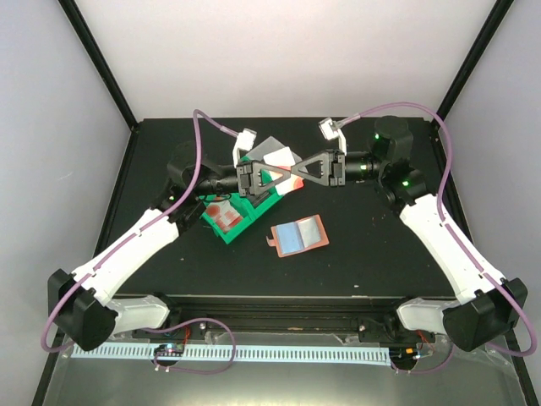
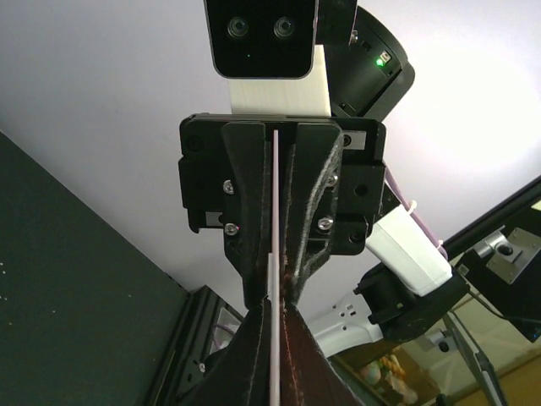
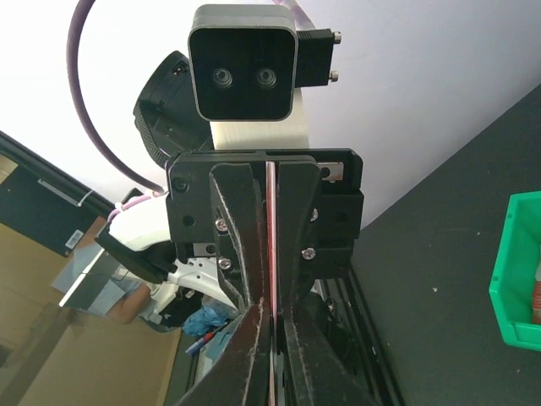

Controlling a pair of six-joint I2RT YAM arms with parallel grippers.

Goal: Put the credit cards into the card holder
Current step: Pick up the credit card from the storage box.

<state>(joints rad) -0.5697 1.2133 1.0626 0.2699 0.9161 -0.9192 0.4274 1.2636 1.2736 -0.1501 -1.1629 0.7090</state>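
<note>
My two grippers meet tip to tip above the table's far middle, both shut on one credit card. My left gripper (image 1: 279,176) comes from the left and my right gripper (image 1: 304,172) from the right. The card shows edge-on as a thin white line in the left wrist view (image 2: 275,211) and as a white-and-red line in the right wrist view (image 3: 270,220), pinched between both pairs of jaws. The card holder (image 1: 297,237) lies open on the table in front, its pale blue pockets up. More white cards with red marks (image 1: 226,216) lie in the green bin (image 1: 254,222).
A white bin (image 1: 272,153) stands tilted behind the green one, partly hidden by the grippers. The green bin's corner shows in the right wrist view (image 3: 517,271). Black frame posts stand at the table's far corners.
</note>
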